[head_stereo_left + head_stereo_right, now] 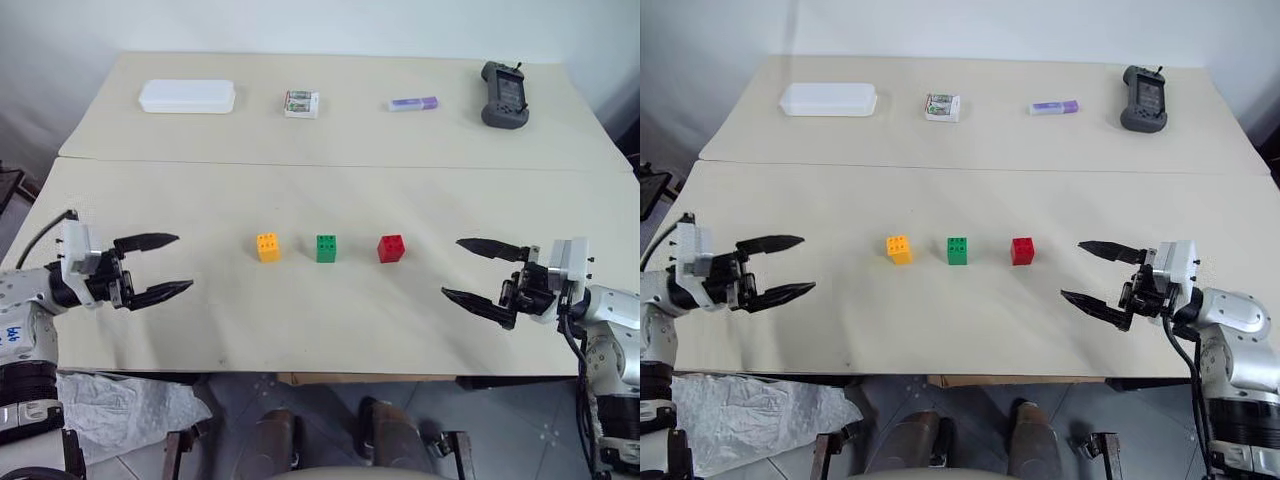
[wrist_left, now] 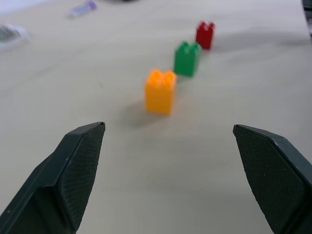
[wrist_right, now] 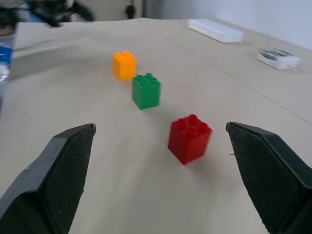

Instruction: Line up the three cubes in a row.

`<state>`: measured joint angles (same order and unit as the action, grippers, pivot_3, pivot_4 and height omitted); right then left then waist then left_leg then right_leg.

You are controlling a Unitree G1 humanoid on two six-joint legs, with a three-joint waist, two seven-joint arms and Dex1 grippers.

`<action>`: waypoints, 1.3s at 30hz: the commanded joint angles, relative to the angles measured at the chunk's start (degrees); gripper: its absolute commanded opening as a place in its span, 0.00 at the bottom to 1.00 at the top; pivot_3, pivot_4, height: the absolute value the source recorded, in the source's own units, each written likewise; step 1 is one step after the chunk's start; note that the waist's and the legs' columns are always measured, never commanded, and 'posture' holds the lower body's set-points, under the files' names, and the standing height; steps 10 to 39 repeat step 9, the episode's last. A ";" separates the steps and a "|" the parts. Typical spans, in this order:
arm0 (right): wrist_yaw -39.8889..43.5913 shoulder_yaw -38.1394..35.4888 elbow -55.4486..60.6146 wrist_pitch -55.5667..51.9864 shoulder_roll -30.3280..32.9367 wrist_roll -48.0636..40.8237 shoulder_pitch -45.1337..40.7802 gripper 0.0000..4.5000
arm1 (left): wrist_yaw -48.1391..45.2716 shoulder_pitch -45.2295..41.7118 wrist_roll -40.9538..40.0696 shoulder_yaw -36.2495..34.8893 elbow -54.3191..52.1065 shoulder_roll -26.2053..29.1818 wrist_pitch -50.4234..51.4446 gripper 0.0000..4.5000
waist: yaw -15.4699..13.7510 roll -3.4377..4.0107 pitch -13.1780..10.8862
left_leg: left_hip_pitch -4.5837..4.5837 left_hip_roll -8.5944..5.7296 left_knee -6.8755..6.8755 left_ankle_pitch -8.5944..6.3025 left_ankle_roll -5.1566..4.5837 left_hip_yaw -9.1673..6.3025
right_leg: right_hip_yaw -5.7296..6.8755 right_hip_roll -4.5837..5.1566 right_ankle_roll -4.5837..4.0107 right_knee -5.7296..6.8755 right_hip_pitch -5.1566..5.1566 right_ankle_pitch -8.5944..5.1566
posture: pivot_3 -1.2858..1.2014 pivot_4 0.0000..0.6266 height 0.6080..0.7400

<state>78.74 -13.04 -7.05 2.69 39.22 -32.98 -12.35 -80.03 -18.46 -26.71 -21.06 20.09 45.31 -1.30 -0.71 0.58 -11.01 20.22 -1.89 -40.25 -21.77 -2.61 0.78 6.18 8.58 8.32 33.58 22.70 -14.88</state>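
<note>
Three cubes stand in a row on the beige table [image 1: 330, 190], evenly spaced: a yellow-orange cube [image 1: 268, 246] on the left, a green cube [image 1: 326, 248] in the middle, a red cube [image 1: 391, 248] on the right. My left gripper [image 1: 183, 264] hovers open to the left of the yellow-orange cube, apart from it, pointing toward the row. Right of the red cube, my right gripper [image 1: 450, 268] is open too, with a gap between it and the cube. Neither holds anything. The left wrist view shows the yellow-orange cube [image 2: 160, 91] ahead of the fingers [image 2: 78, 170].
Along the table's far side lie a white flat case [image 1: 187, 96], a small white-and-green box [image 1: 301, 104], a purple tube [image 1: 413, 104] and a dark handheld controller [image 1: 504, 94]. A seam [image 1: 340, 164] crosses the table between them and the cubes.
</note>
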 commanded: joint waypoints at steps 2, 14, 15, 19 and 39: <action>4.19 1.86 -3.12 4.08 -0.63 1.13 -3.17 1.00 | 0.37 1.86 0.48 -0.11 -2.15 0.71 -3.82 1.00 | 0.67 0.02 0.00 | -0.01 0.00 0.07 -0.02 0.03 -0.01 | 0.02 -0.01 -0.01 -0.01 0.02 -0.01 | 0.52 0.24 1.00; 5.80 3.01 -8.45 6.68 -0.83 2.40 -6.78 1.00 | 3.43 3.82 3.53 1.37 -0.29 1.45 -5.76 1.00 | 0.90 0.05 -0.01 | 0.01 0.00 0.07 -0.02 0.04 0.00 | 0.07 -0.02 -0.04 -0.02 0.05 -0.02 | 0.52 0.24 1.00; 5.80 3.01 -8.45 6.68 -0.83 2.40 -6.78 1.00 | 3.43 3.82 3.53 1.37 -0.29 1.45 -5.76 1.00 | 0.90 0.05 -0.01 | 0.01 0.00 0.07 -0.02 0.04 0.00 | 0.07 -0.02 -0.04 -0.02 0.05 -0.02 | 0.52 0.24 1.00; 5.80 3.01 -8.45 6.68 -0.83 2.40 -6.78 1.00 | 3.43 3.82 3.53 1.37 -0.29 1.45 -5.76 1.00 | 0.90 0.05 -0.01 | 0.01 0.00 0.07 -0.02 0.04 0.00 | 0.07 -0.02 -0.04 -0.02 0.05 -0.02 | 0.52 0.24 1.00; 5.80 3.01 -8.45 6.68 -0.83 2.40 -6.78 1.00 | 3.43 3.82 3.53 1.37 -0.29 1.45 -5.76 1.00 | 0.90 0.05 -0.01 | 0.01 0.00 0.07 -0.02 0.04 0.00 | 0.07 -0.02 -0.04 -0.02 0.05 -0.02 | 0.52 0.24 1.00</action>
